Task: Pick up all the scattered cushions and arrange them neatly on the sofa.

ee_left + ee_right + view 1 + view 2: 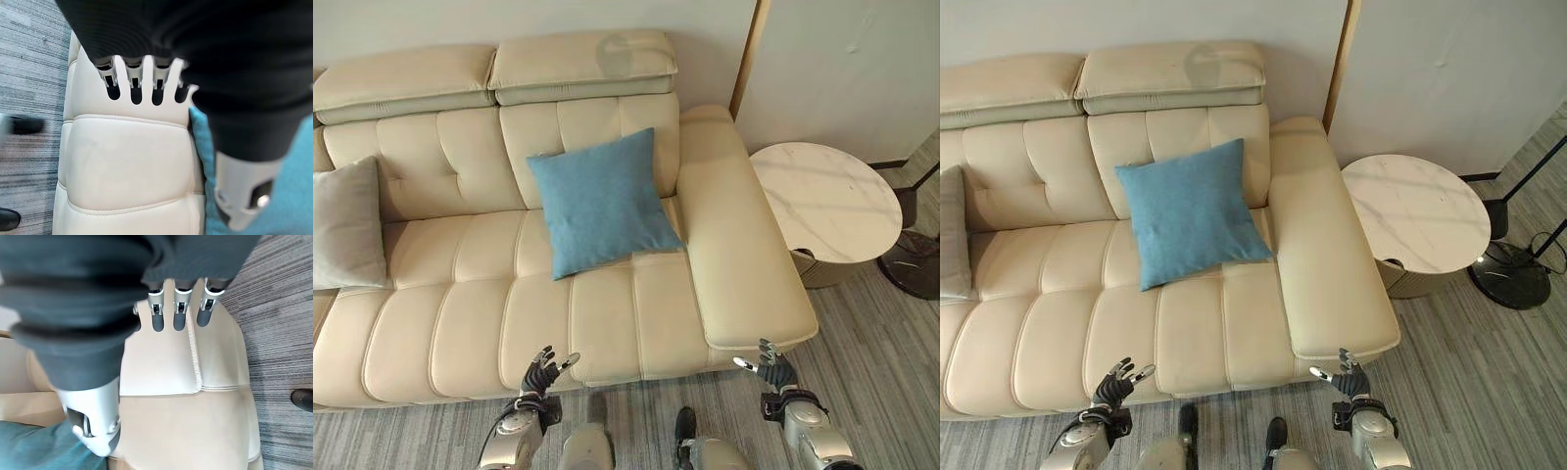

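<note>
A blue cushion leans against the backrest of the cream leather sofa, near its right armrest. A grey cushion leans at the sofa's left end. My left hand hovers over the seat's front edge with relaxed fingers, holding nothing. My right hand is open too, in front of the right armrest's front end. Each wrist view looks past straight fingers at the cream seat, with the blue cushion at the edge.
A round white marble side table stands right of the sofa's armrest. A black lamp base and its pole stand on the grey striped floor further right. A wall runs behind the sofa.
</note>
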Robot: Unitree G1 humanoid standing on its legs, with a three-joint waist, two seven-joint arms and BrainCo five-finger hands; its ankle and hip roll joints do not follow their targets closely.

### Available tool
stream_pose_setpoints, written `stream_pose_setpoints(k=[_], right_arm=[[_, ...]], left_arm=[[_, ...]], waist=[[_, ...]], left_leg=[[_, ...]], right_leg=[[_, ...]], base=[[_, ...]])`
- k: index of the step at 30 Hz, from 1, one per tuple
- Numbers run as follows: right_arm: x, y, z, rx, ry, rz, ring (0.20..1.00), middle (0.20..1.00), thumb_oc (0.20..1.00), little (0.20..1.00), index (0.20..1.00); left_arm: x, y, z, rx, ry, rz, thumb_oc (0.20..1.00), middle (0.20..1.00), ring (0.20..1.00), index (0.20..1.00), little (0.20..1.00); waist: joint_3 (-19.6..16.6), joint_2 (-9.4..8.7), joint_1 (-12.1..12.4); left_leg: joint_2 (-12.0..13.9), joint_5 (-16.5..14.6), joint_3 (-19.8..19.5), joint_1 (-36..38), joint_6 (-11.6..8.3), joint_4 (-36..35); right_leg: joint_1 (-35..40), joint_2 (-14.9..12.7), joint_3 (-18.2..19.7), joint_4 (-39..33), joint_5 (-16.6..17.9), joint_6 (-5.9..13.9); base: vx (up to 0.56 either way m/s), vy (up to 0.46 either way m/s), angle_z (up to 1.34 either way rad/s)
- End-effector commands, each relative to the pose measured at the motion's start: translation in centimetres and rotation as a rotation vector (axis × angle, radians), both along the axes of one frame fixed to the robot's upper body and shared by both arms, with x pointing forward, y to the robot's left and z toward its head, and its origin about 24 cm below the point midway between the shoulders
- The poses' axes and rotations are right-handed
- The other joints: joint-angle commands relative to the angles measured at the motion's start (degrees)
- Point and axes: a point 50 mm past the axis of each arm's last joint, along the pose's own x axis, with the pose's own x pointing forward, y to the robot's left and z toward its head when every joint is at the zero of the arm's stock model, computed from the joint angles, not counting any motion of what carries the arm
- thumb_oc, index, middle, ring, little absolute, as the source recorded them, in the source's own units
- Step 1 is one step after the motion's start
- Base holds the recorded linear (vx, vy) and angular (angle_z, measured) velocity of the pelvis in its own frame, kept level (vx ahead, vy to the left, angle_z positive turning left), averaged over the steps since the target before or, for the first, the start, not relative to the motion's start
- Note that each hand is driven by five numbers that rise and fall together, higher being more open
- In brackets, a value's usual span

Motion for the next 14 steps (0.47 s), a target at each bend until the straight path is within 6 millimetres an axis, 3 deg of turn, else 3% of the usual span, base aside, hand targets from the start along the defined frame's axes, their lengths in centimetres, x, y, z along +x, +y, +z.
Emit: stream_pose_setpoints(k=[1,5,14], right_arm=[[1.0,0.7,0.9,0.004,-0.054,0.037,1.000,1.000,1.000,1.000,1.000],[0.8,0.9,0.6,0.017,-0.044,0.032,1.000,1.000,1.000,1.000,1.000],[0.3,1.3,-0.1,0.027,-0.006,0.039,1.000,1.000,1.000,1.000,1.000]], left_arm=[[0.4,0.9,0.9,0.019,-0.048,0.002,1.000,1.000,1.000,1.000,1.000],[0.2,0.8,0.6,0.045,-0.029,-0.037,1.000,1.000,1.000,1.000,1.000],[-0.3,1.0,0.5,0.077,-0.015,-0.061,1.000,1.000,1.000,1.000,1.000]], waist=[[-3.5,0.44,-0.8],[-4.7,1.03,-1.2],[-5.7,0.90,-0.7]], left_leg=[[-1.1,-2.8,1.6,1.0,2.75,-6.1],[-1.8,-1.8,1.3,3.6,2.39,-10.4],[-2.5,-2.5,1.2,6.1,2.84,-11.7]], right_leg=[[1.7,2.3,0.8,-2.0,-7.4,5.73],[3.1,2.4,0.5,-3.0,-6.9,6.28],[5.8,1.5,1.2,-4.4,-6.0,7.37]], base=[[0.09,0.087,0.58],[0.06,0.080,0.19],[0.02,0.058,-0.02]])
